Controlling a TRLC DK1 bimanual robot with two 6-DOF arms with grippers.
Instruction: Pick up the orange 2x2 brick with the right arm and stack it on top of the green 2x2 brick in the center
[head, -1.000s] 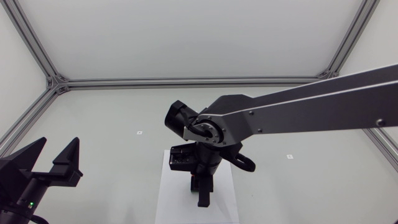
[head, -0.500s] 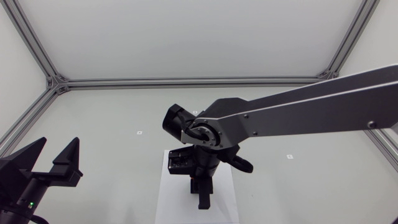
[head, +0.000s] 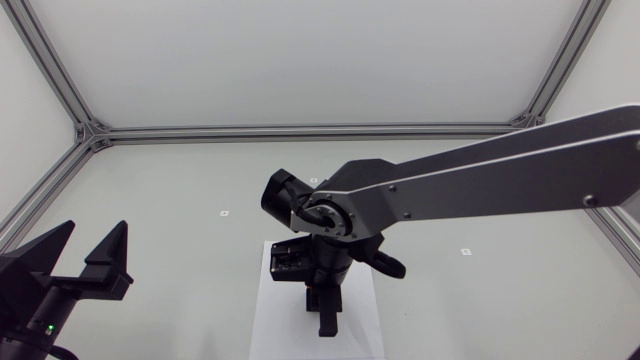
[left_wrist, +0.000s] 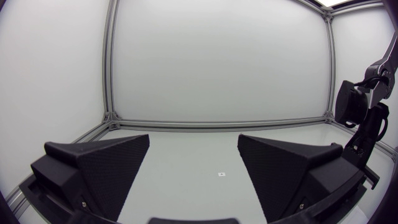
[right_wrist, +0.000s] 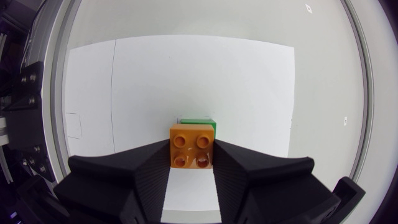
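Orange 2x2 brick (right_wrist: 192, 147) sat clamped between right gripper (right_wrist: 192, 155) fingers over white sheet (right_wrist: 249, 93), table's 6 o'clock. Green 2x2 brick (right_wrist: 200, 122) lay just ahead, partly hidden. Left gripper (left_wrist: 193, 146) hung at 8 o'clock, fingers apart.

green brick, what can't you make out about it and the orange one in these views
Head view: the right arm covers the bricks; neither can be made out.
Right wrist view: the orange brick hides most of the green brick; whether they touch cannot be told.
Left wrist view: neither brick shows; the left gripper blocks the table under the right arm.
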